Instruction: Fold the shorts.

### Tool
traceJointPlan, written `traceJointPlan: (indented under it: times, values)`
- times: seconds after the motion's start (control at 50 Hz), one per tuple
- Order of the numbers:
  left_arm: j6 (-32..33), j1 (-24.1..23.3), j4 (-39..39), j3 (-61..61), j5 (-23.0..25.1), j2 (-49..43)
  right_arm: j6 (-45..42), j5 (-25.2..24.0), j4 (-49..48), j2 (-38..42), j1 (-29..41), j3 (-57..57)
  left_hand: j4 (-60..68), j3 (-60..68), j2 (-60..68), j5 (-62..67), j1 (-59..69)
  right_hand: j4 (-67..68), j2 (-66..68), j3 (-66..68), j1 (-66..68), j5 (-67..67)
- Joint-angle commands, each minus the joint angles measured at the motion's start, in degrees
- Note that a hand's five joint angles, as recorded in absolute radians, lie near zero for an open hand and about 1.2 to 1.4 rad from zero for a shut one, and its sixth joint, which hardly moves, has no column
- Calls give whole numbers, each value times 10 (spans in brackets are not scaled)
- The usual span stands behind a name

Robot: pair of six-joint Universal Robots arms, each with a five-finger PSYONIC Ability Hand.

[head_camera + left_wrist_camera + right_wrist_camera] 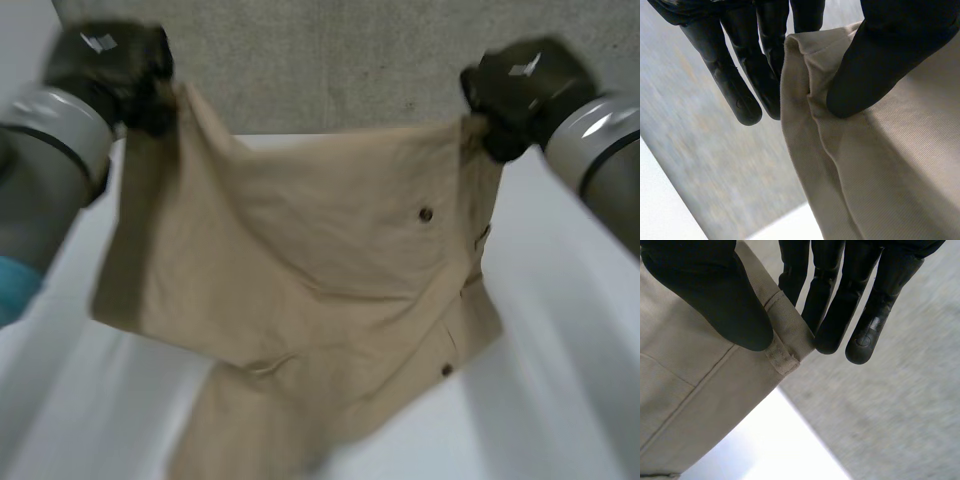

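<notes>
So the tan shorts (310, 300) are up in the air, stretched out between both hands and hanging over the white table (570, 390). The lower end sags toward it, and I can't tell if it actually touches. The left hand (105, 65) has one top corner and the right hand (520, 85) has the other. In the left wrist view the thumb (875, 65) is pressed onto the cloth's folded edge with the fingers (767, 70) straight behind it, so the fabric sits pinched between them. Same deal on the right: thumb on the waistband, right beside a belt loop (782, 357), fingers backing it from the other side. Two dark buttons (425, 214) show on the side of the shorts nearer the right hand.
</notes>
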Motion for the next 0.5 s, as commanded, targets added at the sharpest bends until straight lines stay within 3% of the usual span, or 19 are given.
traceJointPlan:
  times: [0.02, 0.14, 0.22, 0.36, 0.5]
  values:
    - [9, 30, 82, 76, -1, -167, 17, 19, -128, 126, 14, -22, 114, 117, 113, 151, 155, 117, 130, 122, 257, 139]
    - [29, 32, 168, 193, -4, -184, 22, 77, -330, 131, 17, -65, 114, 117, 113, 151, 155, 117, 130, 122, 257, 139]
    - [32, 27, 219, 278, -8, -168, 24, 98, -390, 97, 17, -103, 114, 117, 113, 151, 155, 117, 130, 122, 257, 139]
    - [30, 26, 221, 276, -6, -106, 26, 98, -395, 58, 21, -115, 114, 117, 113, 151, 155, 117, 130, 122, 257, 139]
    - [8, 28, 227, 95, -2, -13, 25, 85, -362, 30, 19, -33, 114, 117, 113, 151, 155, 117, 130, 122, 257, 139]
